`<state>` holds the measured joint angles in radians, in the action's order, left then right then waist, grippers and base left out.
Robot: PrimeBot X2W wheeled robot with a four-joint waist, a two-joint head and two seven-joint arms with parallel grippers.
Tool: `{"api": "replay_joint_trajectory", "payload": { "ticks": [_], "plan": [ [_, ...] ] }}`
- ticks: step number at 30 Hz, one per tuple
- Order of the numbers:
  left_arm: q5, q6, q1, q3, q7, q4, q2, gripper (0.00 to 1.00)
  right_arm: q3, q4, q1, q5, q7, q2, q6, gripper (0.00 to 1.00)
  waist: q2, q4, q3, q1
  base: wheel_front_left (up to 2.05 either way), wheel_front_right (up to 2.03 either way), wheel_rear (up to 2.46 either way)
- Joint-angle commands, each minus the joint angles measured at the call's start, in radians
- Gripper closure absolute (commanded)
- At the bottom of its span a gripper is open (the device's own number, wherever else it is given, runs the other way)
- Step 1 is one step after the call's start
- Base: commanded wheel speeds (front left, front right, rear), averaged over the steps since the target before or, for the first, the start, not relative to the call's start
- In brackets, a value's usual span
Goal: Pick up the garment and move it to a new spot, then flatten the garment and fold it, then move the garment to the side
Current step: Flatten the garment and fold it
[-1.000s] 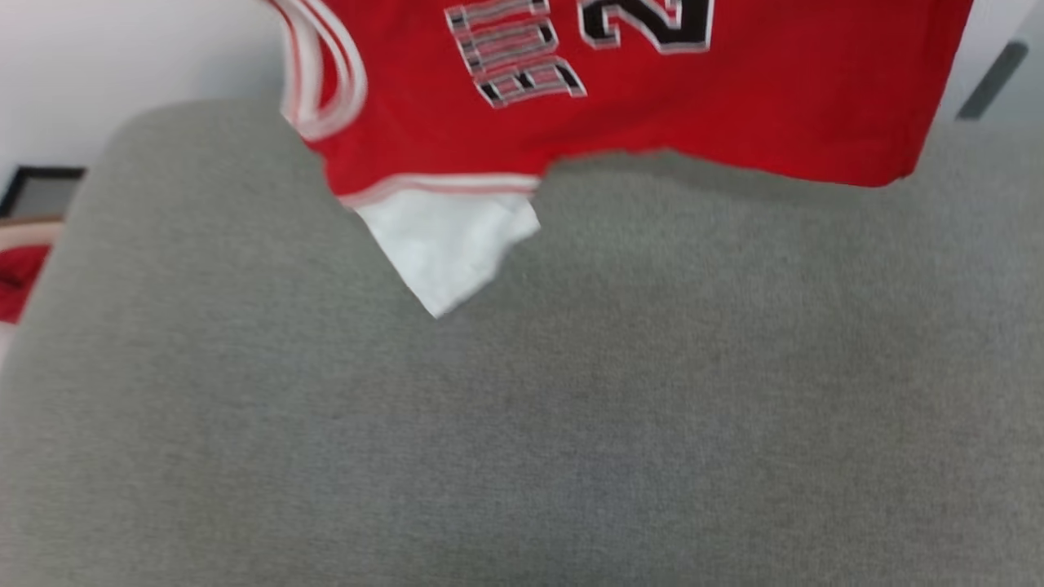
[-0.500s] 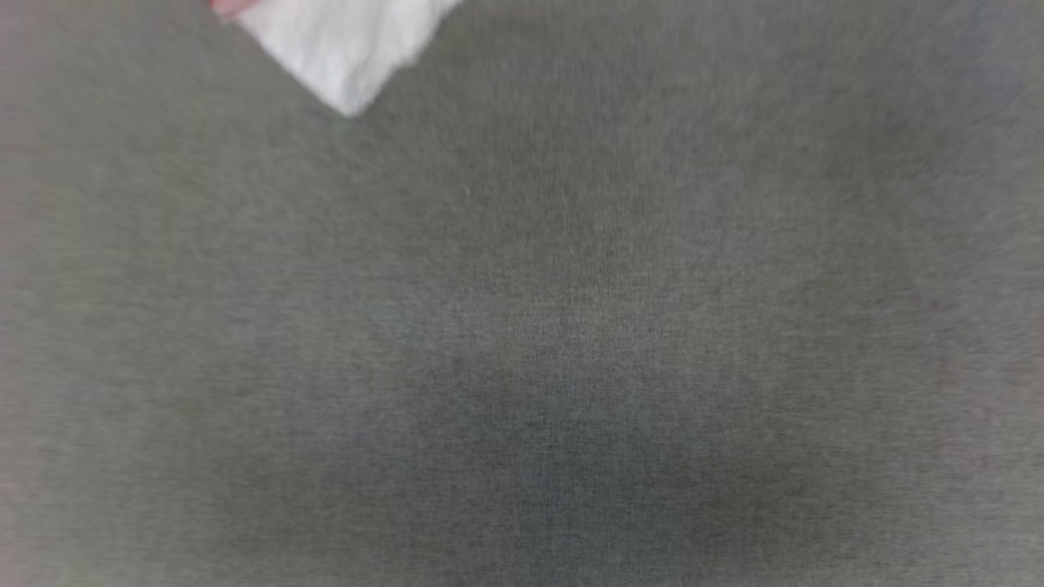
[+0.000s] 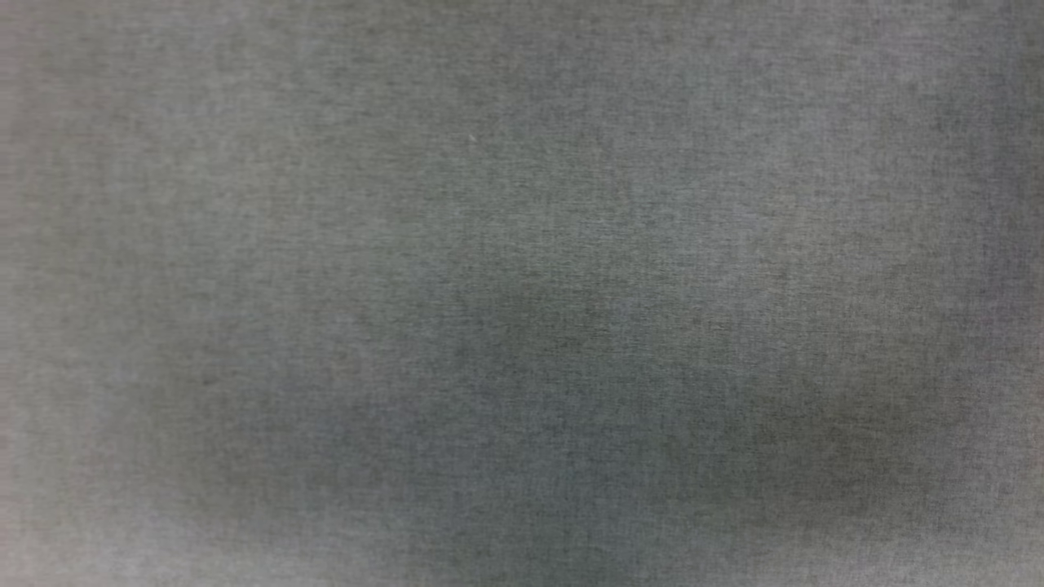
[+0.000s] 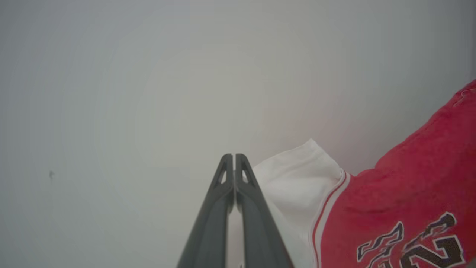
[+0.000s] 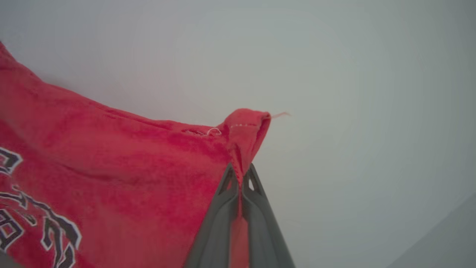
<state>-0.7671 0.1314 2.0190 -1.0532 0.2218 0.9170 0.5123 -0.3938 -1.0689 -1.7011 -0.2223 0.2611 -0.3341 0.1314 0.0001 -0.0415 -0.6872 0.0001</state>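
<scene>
Gripping a red hem corner [image 5: 245,126], the right hand [image 5: 240,173] is clamped on the red jersey-style garment with white sleeves and black lettering [image 4: 401,201]. The left hand [image 4: 234,160], fingers closed, apparently pinches its white sleeve [image 4: 297,175]. The cloth hangs spread between both hands, presumably for laying flat.

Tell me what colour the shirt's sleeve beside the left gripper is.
White sleeve, edged with red-and-white trim; clearest in the left wrist view.
</scene>
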Motion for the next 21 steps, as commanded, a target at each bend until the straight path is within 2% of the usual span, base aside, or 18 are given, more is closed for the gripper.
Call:
{"api": "replay_joint_trajectory", "payload": {
  "ticks": [1,5,8,15,18,21],
  "plan": [
    [-0.019,-0.003,-0.022,-0.007,0.006,-0.013,0.010,1.00,0.007,0.004,0.018,0.007,0.004,0.002,-0.001,1.00,-0.0001,-0.024,0.043,-0.0001,0.00,0.00,0.00],
    [-0.108,-0.003,-0.129,-0.081,-0.023,-0.106,0.046,1.00,-0.003,0.005,0.106,0.000,0.004,0.011,-0.001,1.00,-0.0001,-0.036,0.120,-0.0001,0.00,0.00,0.00],
    [-0.182,-0.003,-0.217,-0.137,-0.060,-0.199,0.098,1.00,-0.033,0.010,0.182,-0.033,0.003,0.001,-0.001,1.00,-0.0001,-0.041,0.185,-0.0001,0.00,0.00,0.00],
    [-0.296,-0.003,-0.459,-0.204,-0.145,-0.443,0.249,1.00,-0.141,0.101,0.414,-0.182,-0.021,-0.075,-0.001,1.00,-0.0001,-0.056,0.330,-0.0001,0.00,0.00,0.00],
    [-0.341,-0.035,-0.592,-0.213,-0.177,-0.580,0.313,1.00,-0.192,0.185,0.537,-0.261,-0.046,-0.132,-0.001,1.00,-0.0001,-0.058,0.384,-0.0001,0.00,0.00,0.00],
    [-0.378,-0.111,-0.723,-0.217,-0.187,-0.746,0.387,1.00,-0.221,0.280,0.666,-0.329,-0.063,-0.198,-0.001,1.00,-0.0001,-0.059,0.425,-0.0001,0.00,0.00,0.00]
  ]
}}
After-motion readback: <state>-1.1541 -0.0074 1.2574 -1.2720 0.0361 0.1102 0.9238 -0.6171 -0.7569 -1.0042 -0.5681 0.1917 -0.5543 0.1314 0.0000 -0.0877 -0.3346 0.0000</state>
